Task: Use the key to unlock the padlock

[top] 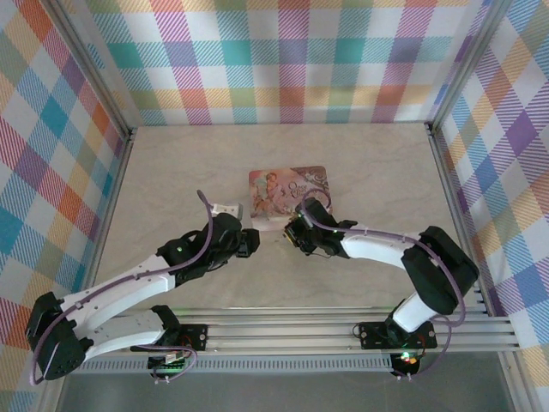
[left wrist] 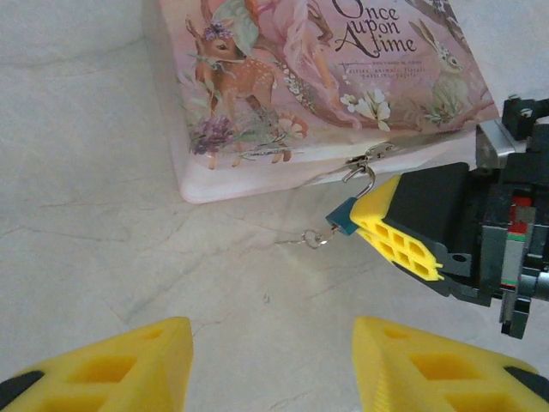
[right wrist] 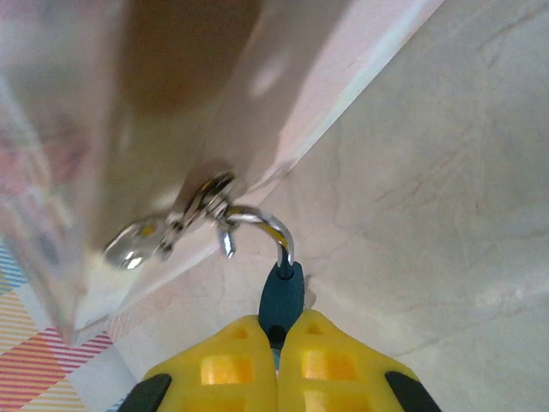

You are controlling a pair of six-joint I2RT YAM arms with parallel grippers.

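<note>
Yellow-tipped right gripper (right wrist: 276, 333) pinches the teal padlock (right wrist: 281, 294), shackle hooked at eleven o'clock into the hasp (right wrist: 193, 215) of the pink tin (left wrist: 257, 103); left gripper (left wrist: 273, 352) gapes wide, empty.

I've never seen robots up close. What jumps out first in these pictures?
The pink storybook tin marked "Once Upon a Time" sits mid-table, ringed by bright plaid walls. At its front clasp, the right tool pinches a tiny blue-green padlock by its body, silver shackle hooked at the latch. The left tool hovers open to the left of it.
</note>
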